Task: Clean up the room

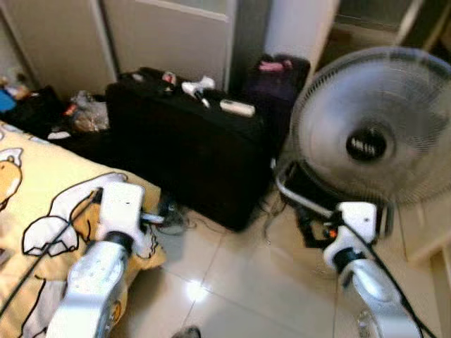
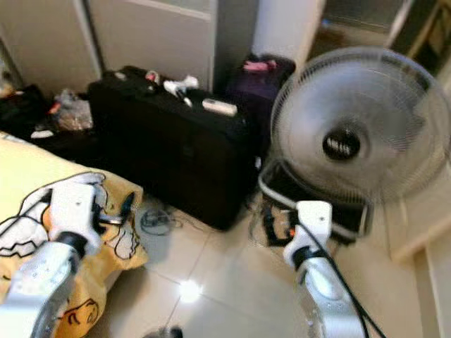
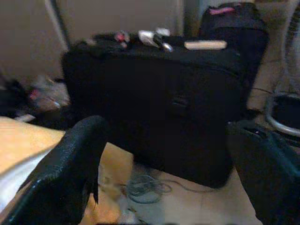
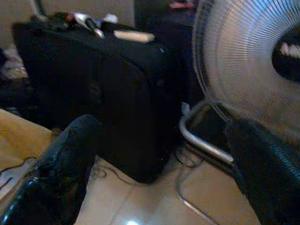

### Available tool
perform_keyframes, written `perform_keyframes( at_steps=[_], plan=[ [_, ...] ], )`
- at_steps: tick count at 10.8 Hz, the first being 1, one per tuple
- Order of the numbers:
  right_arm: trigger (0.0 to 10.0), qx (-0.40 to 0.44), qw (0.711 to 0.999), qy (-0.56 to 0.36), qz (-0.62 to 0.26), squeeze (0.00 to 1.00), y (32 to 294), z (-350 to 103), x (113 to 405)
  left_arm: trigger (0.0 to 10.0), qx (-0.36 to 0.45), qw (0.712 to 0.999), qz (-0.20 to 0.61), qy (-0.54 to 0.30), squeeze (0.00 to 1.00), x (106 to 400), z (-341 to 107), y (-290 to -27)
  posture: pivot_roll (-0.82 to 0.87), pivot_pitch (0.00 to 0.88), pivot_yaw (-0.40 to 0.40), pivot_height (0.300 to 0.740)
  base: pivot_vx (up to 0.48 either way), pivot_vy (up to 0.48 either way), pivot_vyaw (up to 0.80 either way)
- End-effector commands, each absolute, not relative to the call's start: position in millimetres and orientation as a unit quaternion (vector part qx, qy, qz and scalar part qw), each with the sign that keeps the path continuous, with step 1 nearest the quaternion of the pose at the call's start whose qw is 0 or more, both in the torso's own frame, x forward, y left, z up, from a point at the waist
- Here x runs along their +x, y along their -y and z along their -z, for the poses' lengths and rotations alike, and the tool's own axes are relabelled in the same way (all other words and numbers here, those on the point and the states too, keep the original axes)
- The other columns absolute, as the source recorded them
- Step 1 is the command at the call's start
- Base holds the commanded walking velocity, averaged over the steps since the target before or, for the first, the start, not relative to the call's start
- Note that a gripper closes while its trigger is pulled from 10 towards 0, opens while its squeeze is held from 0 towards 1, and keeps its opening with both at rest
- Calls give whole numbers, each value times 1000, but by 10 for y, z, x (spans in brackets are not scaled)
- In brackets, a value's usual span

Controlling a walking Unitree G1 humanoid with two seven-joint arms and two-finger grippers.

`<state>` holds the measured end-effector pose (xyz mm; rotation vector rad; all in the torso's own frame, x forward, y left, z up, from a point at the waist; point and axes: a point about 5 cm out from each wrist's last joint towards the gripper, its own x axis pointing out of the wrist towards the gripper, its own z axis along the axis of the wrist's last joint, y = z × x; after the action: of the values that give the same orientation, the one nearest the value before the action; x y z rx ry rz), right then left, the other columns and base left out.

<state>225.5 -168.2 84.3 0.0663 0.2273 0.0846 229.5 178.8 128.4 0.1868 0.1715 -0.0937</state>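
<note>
Left gripper (image 3: 168, 173): 2 black fingers (image 3: 70, 164) spread wide, nothing between them; raised at lower left of the left eye view, just over the edge of the yellow bedsheet (image 1: 28, 183). Aimed straight at the black suitcase (image 3: 154, 103), probably to line up an approach on the clutter there. Nothing contacted.

Right gripper (image 4: 159, 178): 2 fingers likewise wide apart and empty; held up at lower right of the left eye view, low in front of the standing fan (image 1: 373, 127). Pointed between suitcase corner and fan base, apparently a ready posture only.

Task items, judged to be the loose objects awaiting collection:
- White remote-like bar (image 1: 237, 108) lying flat on the suitcase top, centre of frame.
- White and dark object (image 1: 197, 88) just beside it, identity unclear.
- Small reddish item (image 1: 169, 77) at the suitcase's far end, too blurred to name.
- Tangle of cable (image 3: 145, 187) on the tiled floor (image 1: 239, 282) at the suitcase foot, near the bed corner.
- Crumpled bags and oddments (image 1: 88, 113) heaped at upper left, between bed and wardrobe doors (image 1: 169, 35).

Dark bag with pink trim (image 1: 278, 70) stood behind the suitcase, upper centre.

Assessment: tidying not yet begun on these items; both grippers well apart from every object. Suitcase top likely serving as a makeshift shelf, hence the items laid flat there.
</note>
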Motion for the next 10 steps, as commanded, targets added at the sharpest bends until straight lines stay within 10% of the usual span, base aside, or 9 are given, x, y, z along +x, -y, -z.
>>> perform_keyframes(
  at_steps=[1, 10],
  plan=[
    [10000, 28, 992, -114, -38, 1000, 1716, -867, 2243, 10000, 102, 991, 51, -73, 1000, 2303, -1322, -1759, -37, 0, -48, 740, 0, 0, 800],
    [10000, 5, 993, -119, -18, 1000, 1728, -871, 2258, 10000, 115, 989, 59, -76, 1000, 2312, -1297, -1738, -46, 0, -31, 740, 0, 0, 800]
  ],
)
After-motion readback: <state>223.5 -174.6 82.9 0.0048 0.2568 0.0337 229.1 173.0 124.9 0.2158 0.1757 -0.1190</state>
